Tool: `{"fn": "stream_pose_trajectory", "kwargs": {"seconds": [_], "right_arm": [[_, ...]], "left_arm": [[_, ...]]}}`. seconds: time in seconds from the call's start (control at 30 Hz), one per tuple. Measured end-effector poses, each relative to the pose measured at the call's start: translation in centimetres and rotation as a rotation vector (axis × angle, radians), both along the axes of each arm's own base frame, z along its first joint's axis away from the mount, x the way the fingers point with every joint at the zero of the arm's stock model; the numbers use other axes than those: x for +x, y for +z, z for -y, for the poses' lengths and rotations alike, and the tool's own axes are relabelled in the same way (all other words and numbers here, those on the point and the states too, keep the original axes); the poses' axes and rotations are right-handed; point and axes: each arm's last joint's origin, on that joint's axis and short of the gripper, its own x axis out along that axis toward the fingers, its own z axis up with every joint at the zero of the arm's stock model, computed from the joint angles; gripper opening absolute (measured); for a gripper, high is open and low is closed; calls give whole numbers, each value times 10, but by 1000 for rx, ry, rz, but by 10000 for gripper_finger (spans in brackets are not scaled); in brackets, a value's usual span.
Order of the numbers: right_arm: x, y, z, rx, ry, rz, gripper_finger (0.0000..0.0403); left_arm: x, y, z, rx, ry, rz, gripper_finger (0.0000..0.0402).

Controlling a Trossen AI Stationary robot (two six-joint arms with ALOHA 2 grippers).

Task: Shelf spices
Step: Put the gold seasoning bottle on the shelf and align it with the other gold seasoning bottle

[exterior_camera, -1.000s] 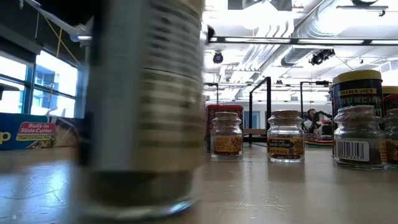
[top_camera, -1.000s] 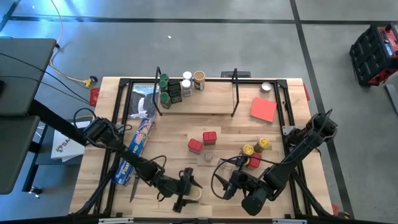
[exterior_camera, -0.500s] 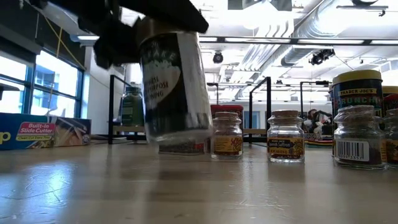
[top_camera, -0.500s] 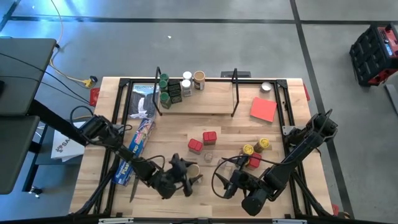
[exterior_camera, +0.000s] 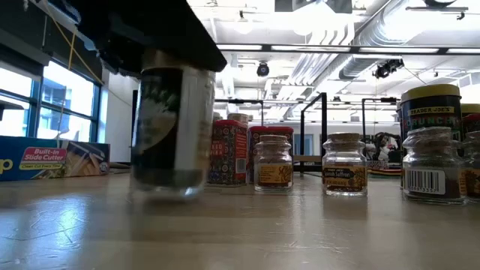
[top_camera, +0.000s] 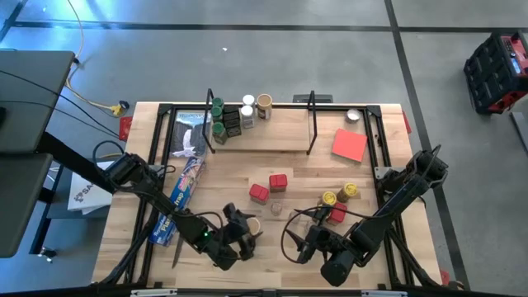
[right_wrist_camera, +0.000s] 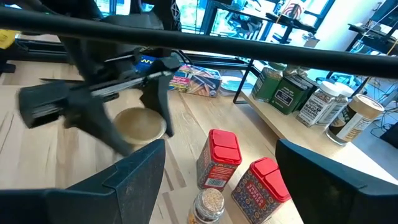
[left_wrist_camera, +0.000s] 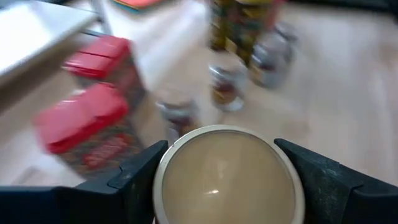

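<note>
Since half a second ago, the tan-lidded jar (top_camera: 247,228) is being carried a little further toward the table's left side, and in the low view it is now being seen closer to upright, with its base just above the wooden table (top_camera: 239,169), though contact cannot be told. It is being pinched at the lid by the left gripper (left_wrist_camera: 227,180), with one dark finger (left_wrist_camera: 134,180) being pressed on each side of the round tan top. Two red tins (left_wrist_camera: 93,121) and two tiny clear jars (left_wrist_camera: 227,87) are being seen just beyond the held jar in the left wrist view. On the shelf (top_camera: 272,132) at the far side of the table, a cluster of green-lidded jars (top_camera: 218,115) and other jars (top_camera: 256,106) is being kept at its left end. A blue box (top_camera: 177,194) is lying near the left arm, and a flat red card (top_camera: 350,144) is lying to the right of the shelf. The right gripper (top_camera: 307,243) is being held up near the table's front edge, beside the yellow-lidded jars (top_camera: 338,195), with its fingers spread and nothing between them.
</note>
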Motion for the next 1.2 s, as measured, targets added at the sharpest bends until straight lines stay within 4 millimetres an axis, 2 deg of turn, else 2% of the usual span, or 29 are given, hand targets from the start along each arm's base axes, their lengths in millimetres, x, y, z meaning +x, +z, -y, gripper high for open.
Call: {"fn": "stream_pose_trajectory", "kwargs": {"seconds": [0.17, 0.33, 0.53, 1.0, 1.2], "right_arm": [[0, 0, 0, -2, 1, -1, 300], [0, 0, 0, 7, -2, 3, 300], [0, 0, 0, 16, -1, 4, 300], [0, 0, 0, 17, 0, 3, 300], [0, 0, 0, 23, -2, 7, 300]], "left_arm": [[5, -1, -1, -23, -150, -93, 281], [7, 0, -2, -23, -189, -106, 282], [10, 2, 1, 60, -298, -121, 282], [15, 4, 1, 34, -325, -90, 284], [19, 4, -3, -31, -367, -110, 309]]}}
